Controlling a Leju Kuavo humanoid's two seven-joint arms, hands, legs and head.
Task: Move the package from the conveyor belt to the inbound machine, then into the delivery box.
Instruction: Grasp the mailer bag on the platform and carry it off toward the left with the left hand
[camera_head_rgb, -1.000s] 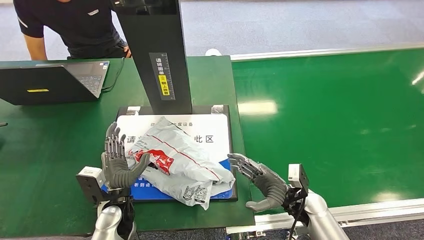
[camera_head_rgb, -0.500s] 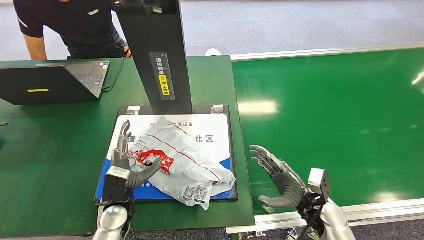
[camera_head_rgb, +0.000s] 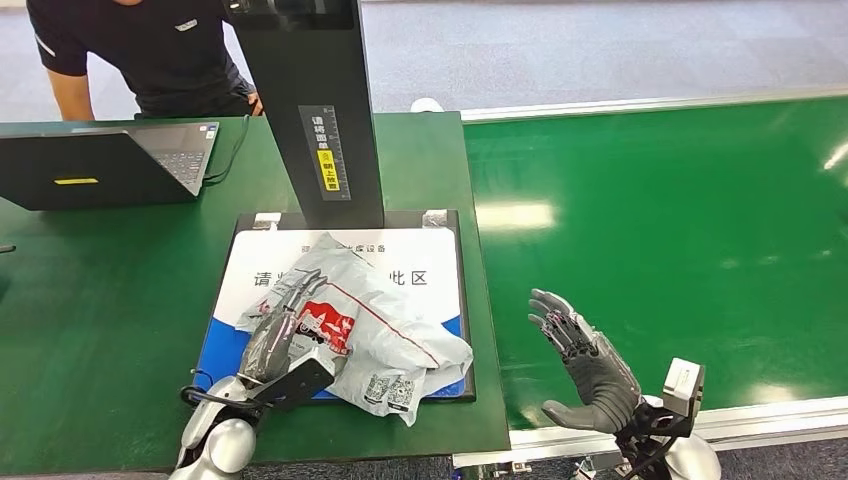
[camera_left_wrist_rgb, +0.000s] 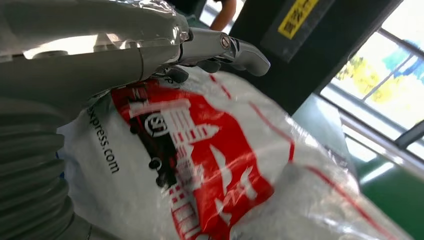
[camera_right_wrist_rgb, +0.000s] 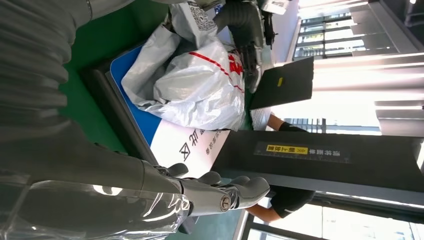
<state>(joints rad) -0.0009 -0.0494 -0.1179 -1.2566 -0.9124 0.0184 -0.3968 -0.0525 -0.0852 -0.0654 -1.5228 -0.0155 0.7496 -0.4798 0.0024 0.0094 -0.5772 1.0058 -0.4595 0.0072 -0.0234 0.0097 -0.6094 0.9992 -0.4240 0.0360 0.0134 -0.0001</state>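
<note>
A crumpled white plastic package (camera_head_rgb: 390, 325) with a red logo lies on the white-and-blue plate (camera_head_rgb: 425, 255) of the inbound machine. My left hand (camera_head_rgb: 282, 332) lies against the package's left side, its fingers (camera_left_wrist_rgb: 225, 47) stretched out straight across the red print (camera_left_wrist_rgb: 200, 165), not curled around it. My right hand (camera_head_rgb: 590, 365) hovers open, fingers spread, above the near edge of the green conveyor belt (camera_head_rgb: 680, 220), to the right of the plate and apart from the package (camera_right_wrist_rgb: 200, 85).
The machine's black column (camera_head_rgb: 315, 110) rises right behind the plate. An open laptop (camera_head_rgb: 100, 165) sits at the table's far left, and a person in a dark shirt (camera_head_rgb: 150, 50) stands behind it. The belt stretches off to the right.
My left hand has tipped from upright beside the package to lying across its left side. My right hand has drawn back to the right, off the plate's corner and over the belt.
</note>
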